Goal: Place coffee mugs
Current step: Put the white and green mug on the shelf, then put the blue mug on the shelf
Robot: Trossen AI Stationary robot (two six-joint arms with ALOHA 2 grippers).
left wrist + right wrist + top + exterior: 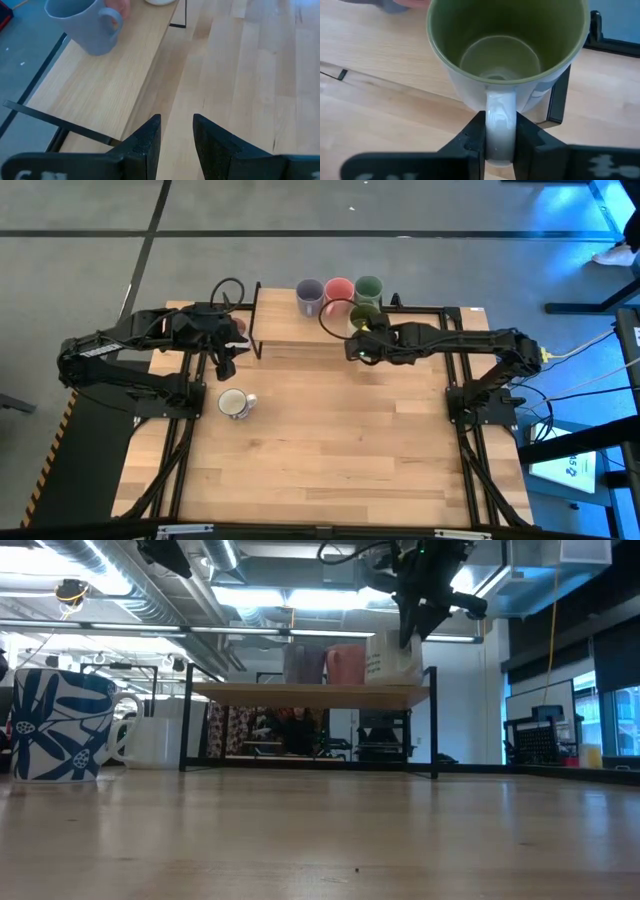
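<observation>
right gripper [499, 135] – clenched on olive-green mug [507, 55] handle, over shelf [290, 330] at 12 o'clock | left gripper [176, 137] – released, slightly parted, at 10 o'clock | white mug [234, 404] on table [340, 450]

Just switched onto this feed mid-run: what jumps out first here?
The right gripper is clamped on the handle of an olive-green mug, holding it at the raised wooden shelf at the table's far edge. Three mugs already stand in a row there: purple-blue, coral pink and green. The left gripper hangs open and empty by the shelf's left end, and a white mug waits on the table.
</observation>
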